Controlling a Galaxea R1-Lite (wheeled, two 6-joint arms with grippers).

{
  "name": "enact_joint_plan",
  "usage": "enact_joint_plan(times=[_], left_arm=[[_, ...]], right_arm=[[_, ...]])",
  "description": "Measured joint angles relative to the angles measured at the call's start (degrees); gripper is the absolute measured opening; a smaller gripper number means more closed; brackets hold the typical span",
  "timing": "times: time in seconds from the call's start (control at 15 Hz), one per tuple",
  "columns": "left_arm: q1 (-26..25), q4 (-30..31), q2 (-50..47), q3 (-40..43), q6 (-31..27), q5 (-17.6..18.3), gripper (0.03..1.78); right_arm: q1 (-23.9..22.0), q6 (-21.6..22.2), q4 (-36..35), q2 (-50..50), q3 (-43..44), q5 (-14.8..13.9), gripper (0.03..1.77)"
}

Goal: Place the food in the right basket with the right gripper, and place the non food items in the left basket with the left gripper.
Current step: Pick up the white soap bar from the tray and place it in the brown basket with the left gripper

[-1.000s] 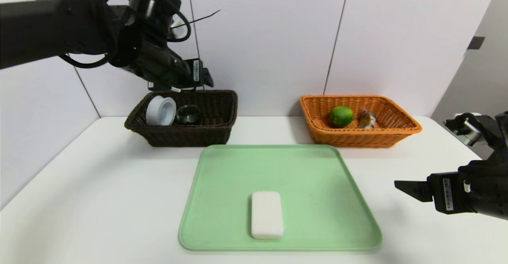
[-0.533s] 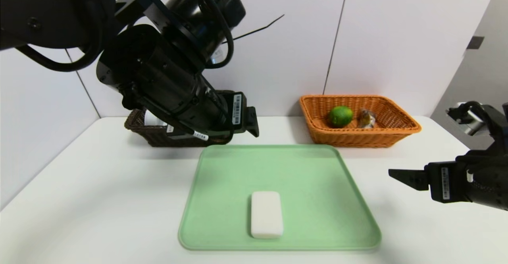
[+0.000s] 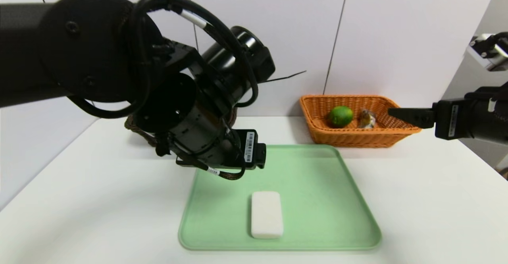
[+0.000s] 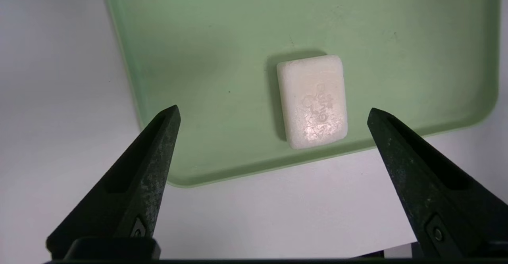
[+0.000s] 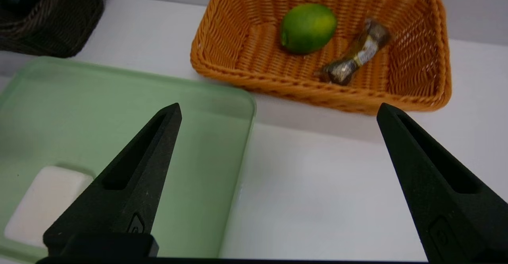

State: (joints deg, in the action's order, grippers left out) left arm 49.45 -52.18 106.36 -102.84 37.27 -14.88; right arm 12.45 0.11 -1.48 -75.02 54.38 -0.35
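My left gripper (image 4: pixel 274 121) is spread above the green tray (image 3: pixel 317 200), where 1 white bar (image 3: pixel 266 215) lies. My right gripper (image 5: pixel 279 111), also spread, hovers, seemingly over the worktop (image 5: pixel 317 200).

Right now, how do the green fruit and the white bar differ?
The green fruit is rounded and glossy, while the white bar is a flat block with rounded corners. The fruit sits in the orange basket; the bar lies on the green tray. The bar has raised or pressed lettering on its face; the fruit shows none. Neither is held by a hand.
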Motion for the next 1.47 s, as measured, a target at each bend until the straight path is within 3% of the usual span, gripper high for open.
enact_joint_plan(times=[0.2, 0.27, 0.53, 0.73, 0.93, 1.2, 1.47], left_arm=[[1.6, 8.4, -0.3, 6.8, -1.5, -2.7, 1.68], [2.4, 10.9, -0.4, 8.4, -2.7, -3.7, 1.68], [5.7, 13.2, -0.5, 10.3, -3.5, -4.9, 1.69], [7.5, 13.2, 0.1, 10.5, -4.2, -5.4, 1.69], [8.1, 13.1, 2.1, 9.8, -5.5, -8.9, 1.69], [8.7, 8.9, 6.4, 2.6, 1.8, -8.2, 1.69], [9.0, -0.5, 10.1, -6.1, 12.6, -2.4, 1.69]], right_arm=[[-2.6, -2.5, 0.3, -1.2, 5.2, 3.4, 1.7], [-3.2, -2.6, 0.8, -1.5, 6.0, 3.0, 1.7], [-4.1, -2.0, 8.9, -1.9, 6.6, -4.8, 1.7], [-4.7, -1.6, 11.2, -1.9, 6.6, -5.3, 1.7], [-4.7, -1.5, 11.3, -1.4, 5.5, -5.2, 1.7], [-4.7, -1.5, 11.1, -0.6, 3.5, -5.2, 1.7], [-4.8, -1.4, 10.9, 0.2, 1.7, -5.2, 1.7]])
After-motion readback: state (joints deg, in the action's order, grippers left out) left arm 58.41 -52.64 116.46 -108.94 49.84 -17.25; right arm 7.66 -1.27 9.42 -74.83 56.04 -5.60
